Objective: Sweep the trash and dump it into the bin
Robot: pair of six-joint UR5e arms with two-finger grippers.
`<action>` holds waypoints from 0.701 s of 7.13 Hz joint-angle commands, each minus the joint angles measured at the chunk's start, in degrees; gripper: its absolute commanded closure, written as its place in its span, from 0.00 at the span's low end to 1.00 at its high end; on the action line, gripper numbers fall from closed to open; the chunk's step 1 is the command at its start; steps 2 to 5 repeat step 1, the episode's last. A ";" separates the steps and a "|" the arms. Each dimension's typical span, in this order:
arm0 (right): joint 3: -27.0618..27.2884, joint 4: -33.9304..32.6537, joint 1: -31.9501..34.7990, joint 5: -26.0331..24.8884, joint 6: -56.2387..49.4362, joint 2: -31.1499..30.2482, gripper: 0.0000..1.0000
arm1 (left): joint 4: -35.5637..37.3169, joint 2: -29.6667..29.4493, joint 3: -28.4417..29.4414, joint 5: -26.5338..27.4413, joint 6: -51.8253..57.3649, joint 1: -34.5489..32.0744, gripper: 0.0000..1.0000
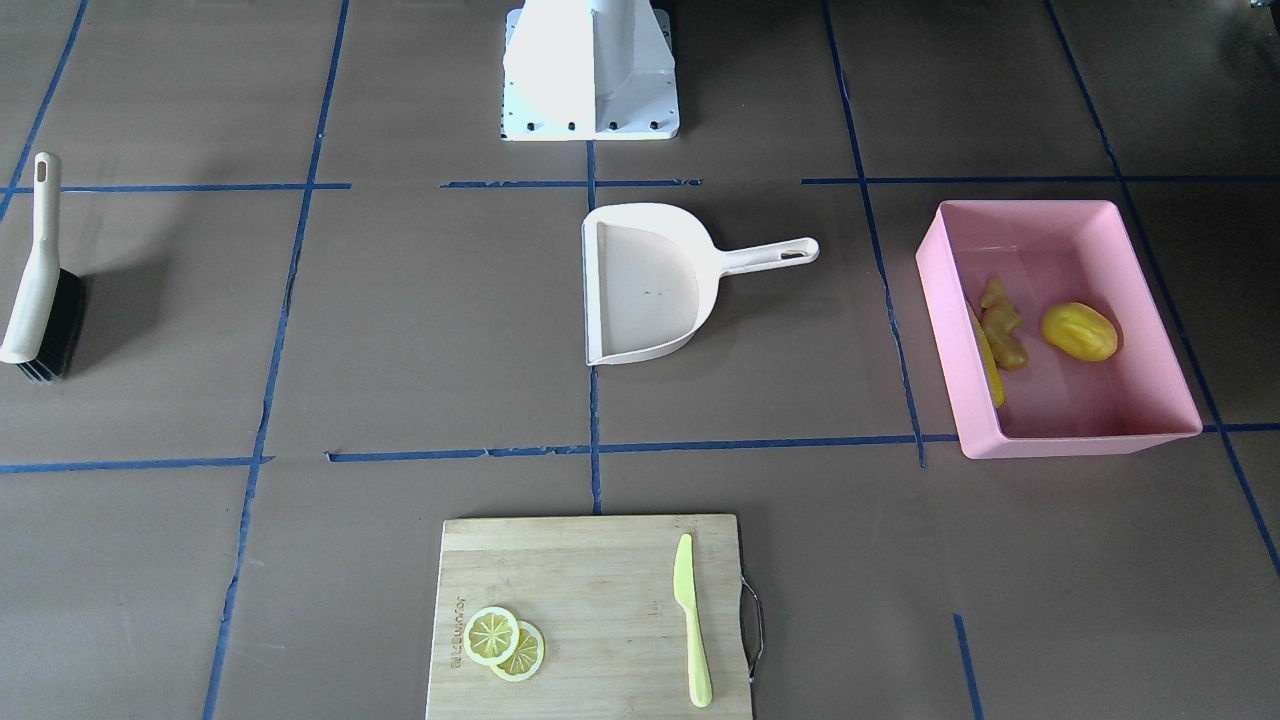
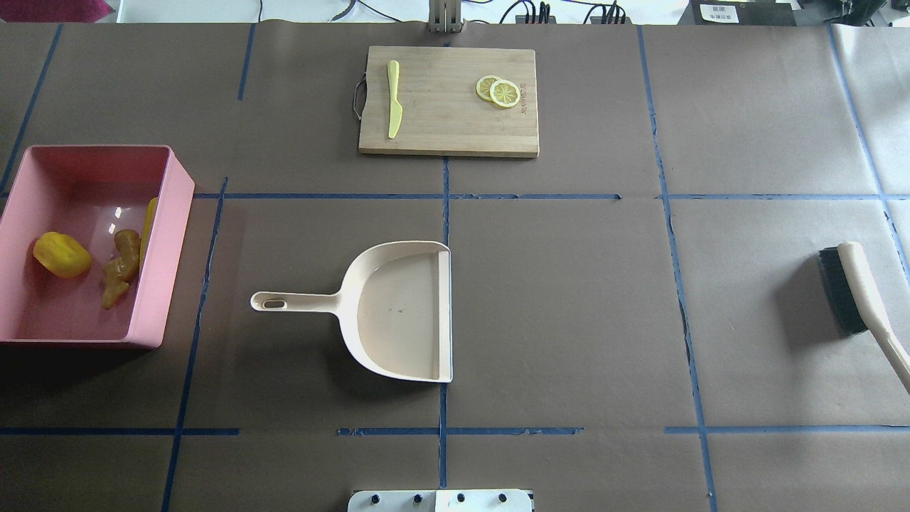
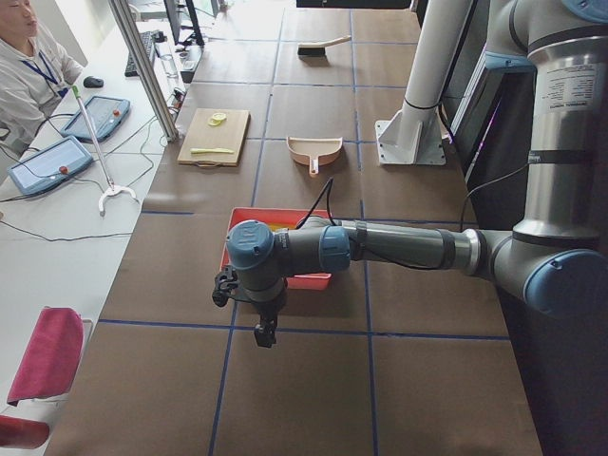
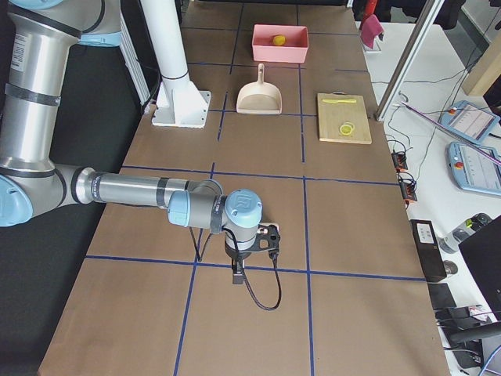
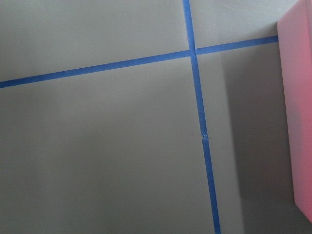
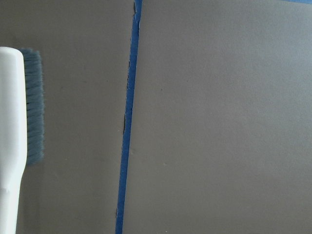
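The pink bin (image 1: 1080,443) stands at the table's left end and also shows in the overhead view (image 2: 168,249). Inside it lie the yellow corn cob (image 1: 990,365) against a wall, the tan ginger root (image 1: 1003,325) and the yellow oval lump (image 1: 1079,331). My left gripper (image 3: 263,333) hangs over bare table just beyond the bin; I cannot tell if it is open. My right gripper (image 4: 237,276) hangs over bare table at the other end; I cannot tell its state either. Neither gripper shows in the overhead or front views.
The cream dustpan (image 2: 398,309) lies empty mid-table. A cream brush (image 2: 853,291) with black bristles lies at the right end. A wooden cutting board (image 2: 448,135) at the far side holds a lime-green knife (image 2: 393,98) and two lemon slices (image 2: 499,91).
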 commanded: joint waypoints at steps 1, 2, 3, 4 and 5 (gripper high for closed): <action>-0.07 0.00 -0.11 0.03 0.50 0.00 0.00 | 0.07 0.00 0.04 0.00 -0.03 0.36 0.00; -0.07 0.00 -0.11 0.03 0.50 0.00 0.00 | 0.07 0.00 0.04 0.00 -0.03 0.36 0.00; -0.07 0.00 -0.11 0.03 0.50 0.00 0.00 | 0.07 0.00 0.04 0.00 -0.03 0.36 0.00; -0.07 0.00 -0.11 0.03 0.50 0.00 0.00 | 0.07 0.00 0.04 0.00 -0.03 0.36 0.00; -0.07 0.00 -0.11 0.03 0.50 0.00 0.00 | 0.07 0.00 0.04 0.00 -0.03 0.36 0.00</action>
